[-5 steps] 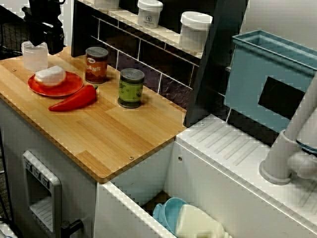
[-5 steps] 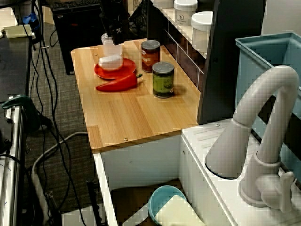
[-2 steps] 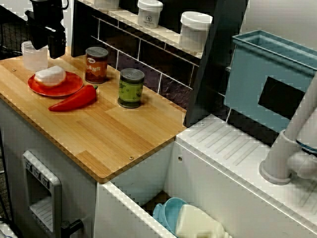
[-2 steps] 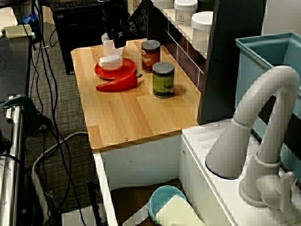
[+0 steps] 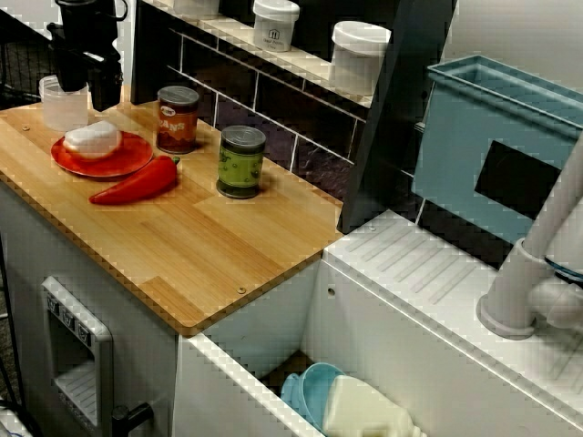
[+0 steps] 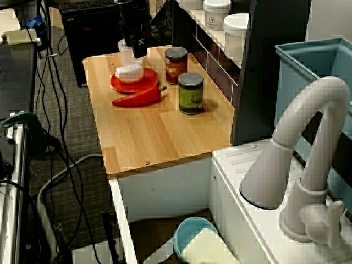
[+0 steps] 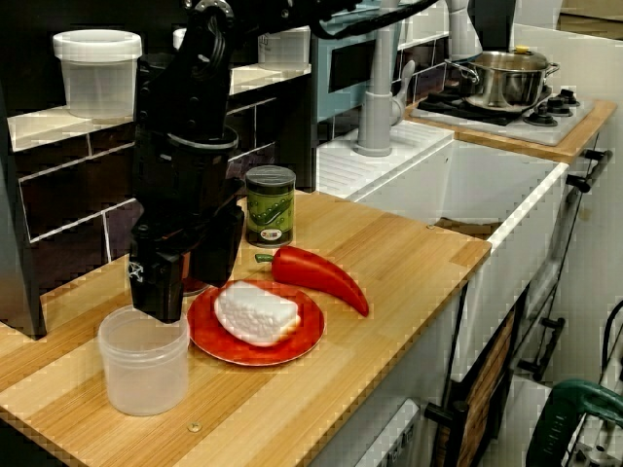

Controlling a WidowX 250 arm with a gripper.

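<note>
In the high view beside the sink, the gripper [image 5: 86, 80] hung over the far end of the counter [image 5: 228, 246], above the cup [image 5: 62, 109] and near the plate [image 5: 127, 157]; whether it was open I could not tell there. In the view past the tap, it covered part of the cup [image 6: 125, 53]. Only the view from the counter's end showed the fingers [image 7: 156, 287] spread apart and holding nothing, one tip just above the cup's rim, and a pot [image 7: 501, 83] far behind.

Wooden counter [image 5: 209, 264] w/ clear cup [image 5: 64, 111], red plate [image 5: 125, 165], red pepper [image 5: 137, 184], brown can [image 5: 177, 119] & green can [image 5: 241, 162] on top
</note>
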